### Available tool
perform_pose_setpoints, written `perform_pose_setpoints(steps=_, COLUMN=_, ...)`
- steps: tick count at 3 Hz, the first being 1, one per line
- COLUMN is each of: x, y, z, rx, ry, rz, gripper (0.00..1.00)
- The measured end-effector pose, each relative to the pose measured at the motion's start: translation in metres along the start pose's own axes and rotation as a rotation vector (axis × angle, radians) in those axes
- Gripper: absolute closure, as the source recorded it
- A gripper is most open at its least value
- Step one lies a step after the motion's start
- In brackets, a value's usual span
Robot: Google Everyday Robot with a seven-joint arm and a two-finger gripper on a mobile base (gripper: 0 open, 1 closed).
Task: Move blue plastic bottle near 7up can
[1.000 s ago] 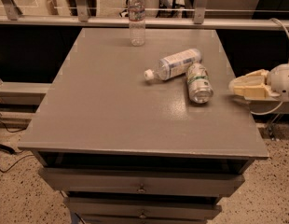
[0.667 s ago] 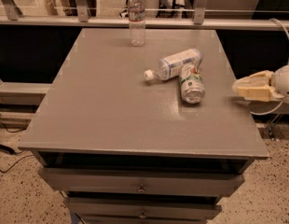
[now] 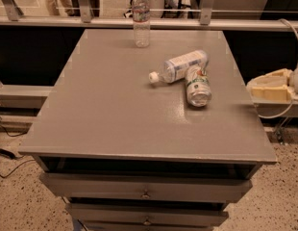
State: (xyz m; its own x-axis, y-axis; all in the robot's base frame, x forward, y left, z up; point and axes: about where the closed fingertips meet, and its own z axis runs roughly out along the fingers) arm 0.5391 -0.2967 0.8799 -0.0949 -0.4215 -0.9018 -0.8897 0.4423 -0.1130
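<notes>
Blue plastic bottle (image 3: 183, 65) is lying on its side right of the worktop (image 3: 110, 119) middle, white cap pointing left. The 7up can (image 3: 197, 84) is tipped over too, touching the bottle on its near side. End effector (image 3: 270, 85) sits off the right edge, nothing in it; can't tell how open it is. Another clear bottle (image 3: 141, 18) stands upright at the far edge.

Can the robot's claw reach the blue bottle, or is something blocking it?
Probably yes. The claw is off the right edge of the table, and the blue bottle lies open from above. Coming straight sideways, the 7up can, lying against it, would be partly in the way.
</notes>
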Motion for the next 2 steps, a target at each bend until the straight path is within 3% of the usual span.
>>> perform_pose_setpoints(steps=2, x=-0.0045, y=0.0014, z=0.0034, rx=-0.008, ry=-0.003, rz=-0.006, gripper=0.43)
